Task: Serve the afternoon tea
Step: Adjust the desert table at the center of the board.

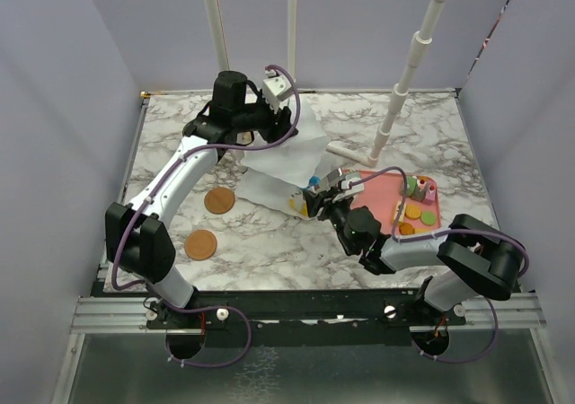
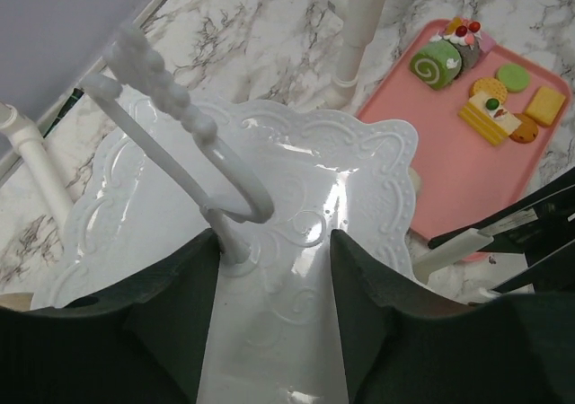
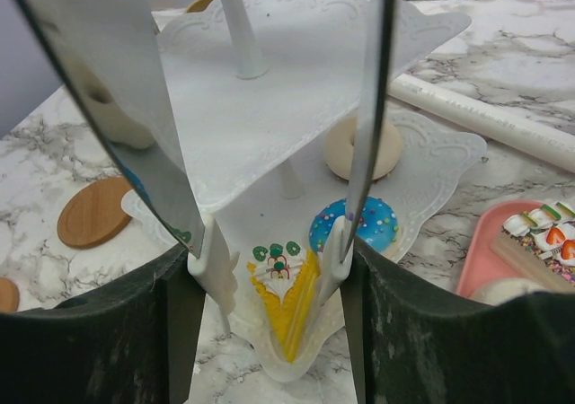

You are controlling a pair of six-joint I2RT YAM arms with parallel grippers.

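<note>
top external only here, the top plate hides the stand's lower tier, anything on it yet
observer: Yes. The right wrist view shows a yellow cake slice, a blue sprinkled doughnut and a beige ring doughnut on the lower plate.
operator: is the right pincer gripping that slice
observer: The right pincer straddles it, with a gap showing on one side.
operator: and the left one
observer: The left pincer stands open above the top plate, with the stand's handle post between its fingers.
</note>
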